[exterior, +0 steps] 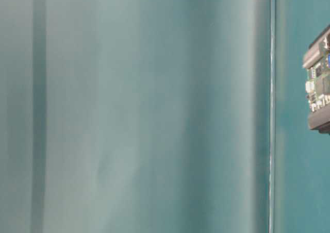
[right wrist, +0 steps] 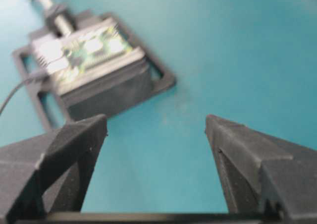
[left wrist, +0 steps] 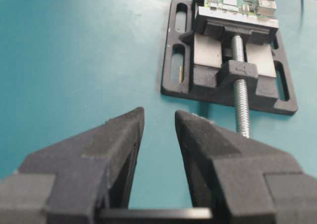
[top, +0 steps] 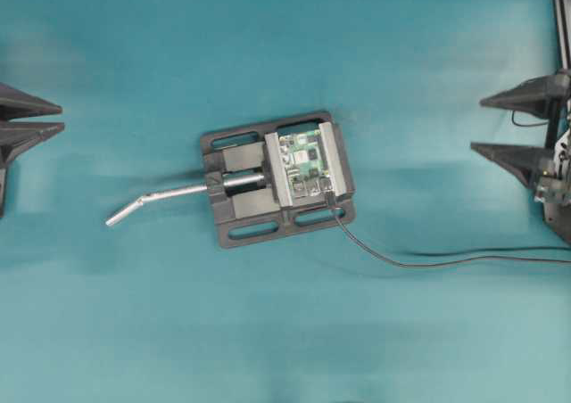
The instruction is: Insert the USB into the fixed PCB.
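PCB (top: 306, 160) clamped in vise (top: 241, 209), USB (top: 331, 197) plugged in; both grippers' jaws spread, empty.

setting: robotics lab bench | evidence: teal tabletop (top: 134, 332); black vise (top: 241, 209) clamping circuit board (top: 304, 162)

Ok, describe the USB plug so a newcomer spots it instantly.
Start at the black vise mid-table, clamping the green PCB. At the board's lower right corner sits the USB plug. Only it trails a thin black cable off rightward.
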You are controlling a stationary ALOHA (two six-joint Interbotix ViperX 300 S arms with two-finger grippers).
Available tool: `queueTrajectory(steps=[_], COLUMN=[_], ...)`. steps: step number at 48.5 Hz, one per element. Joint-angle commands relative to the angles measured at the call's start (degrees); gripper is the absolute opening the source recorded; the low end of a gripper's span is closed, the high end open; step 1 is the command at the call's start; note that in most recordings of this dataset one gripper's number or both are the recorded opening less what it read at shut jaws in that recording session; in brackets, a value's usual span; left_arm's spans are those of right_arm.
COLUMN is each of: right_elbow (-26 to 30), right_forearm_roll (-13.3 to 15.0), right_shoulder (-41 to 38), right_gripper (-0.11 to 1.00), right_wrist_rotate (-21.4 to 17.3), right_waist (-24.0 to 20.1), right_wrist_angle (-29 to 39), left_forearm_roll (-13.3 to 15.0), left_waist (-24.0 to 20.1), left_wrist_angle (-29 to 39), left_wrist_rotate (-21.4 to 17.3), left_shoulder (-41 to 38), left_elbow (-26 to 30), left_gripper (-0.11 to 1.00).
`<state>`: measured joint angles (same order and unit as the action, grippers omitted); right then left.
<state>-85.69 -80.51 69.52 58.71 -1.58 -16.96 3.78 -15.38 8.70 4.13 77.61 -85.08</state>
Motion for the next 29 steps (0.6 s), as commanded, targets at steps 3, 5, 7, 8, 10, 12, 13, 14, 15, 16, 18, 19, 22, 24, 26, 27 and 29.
queueTrajectory(steps=[3,5,7,8,10,12,13,14,15,16,18,19,22,24,26,27,29], right_elbow=[-0.53,-0.97,-1.32,-1.49,-1.76,-2.11,-2.20,-2.37,-2.64,-2.72,-3.25,-3.43,-4.13,-4.48,-4.83,-5.01,-5.27], right_forearm_roll=[0.88,1.32,1.85,2.11,2.64,3.16,3.34,3.60,3.69,3.78,3.69,3.69,3.69,3.69,3.78,3.78,4.04], right_shoulder=[1.32,2.29,3.34,3.87,5.10,6.50,7.12,7.82,8.79,9.40,10.63,11.25,12.92,13.62,14.15,14.33,14.41], right_gripper=[0.84,0.84,0.84,0.84,0.84,0.84,0.84,0.84,0.84,0.84,0.84,0.84,0.84,0.84,0.84,0.84,0.84], right_wrist_rotate=[0.18,0.18,0.18,0.18,0.18,0.18,0.18,0.18,0.18,0.18,0.09,0.18,0.09,0.09,0.09,0.18,0.18], right_waist=[0.26,0.26,0.26,0.26,0.26,0.26,0.26,0.26,0.26,0.26,0.26,0.26,0.26,0.26,0.26,0.26,0.26], right_wrist_angle=[0.88,0.88,0.88,0.88,0.88,0.88,0.88,0.88,0.97,0.97,1.14,1.32,1.85,2.29,2.81,3.08,3.52], left_forearm_roll=[-0.09,-0.18,-0.18,-0.18,-0.18,-0.09,-0.09,-0.09,-0.09,-0.09,-0.18,-0.09,-0.09,-0.09,-0.18,-0.09,-0.18], left_waist=[0.00,0.00,0.00,0.00,0.00,0.00,0.00,0.00,0.00,0.00,0.00,0.00,0.09,0.09,0.00,0.09,0.00], left_wrist_angle=[-0.26,-0.26,-0.26,-0.26,-0.26,-0.26,-0.26,-0.26,-0.26,-0.26,-0.26,-0.26,-0.26,-0.26,-0.26,-0.26,-0.26], left_wrist_rotate=[0.09,0.09,0.09,0.09,0.09,0.09,0.09,0.09,0.09,0.09,0.09,0.09,0.09,0.09,0.09,0.09,0.09], left_shoulder=[-0.44,-0.44,-0.44,-0.44,-0.44,-0.44,-0.44,-0.44,-0.44,-0.44,-0.44,-0.44,-0.44,-0.44,-0.44,-0.44,-0.44], left_elbow=[1.58,1.58,1.58,1.58,1.58,1.58,1.58,1.58,1.58,1.58,1.58,1.58,1.58,1.58,1.58,1.58,1.58], left_gripper=[0.35,0.35,0.35,0.35,0.35,0.35,0.35,0.35,0.35,0.35,0.35,0.35,0.35,0.35,0.35,0.35,0.35])
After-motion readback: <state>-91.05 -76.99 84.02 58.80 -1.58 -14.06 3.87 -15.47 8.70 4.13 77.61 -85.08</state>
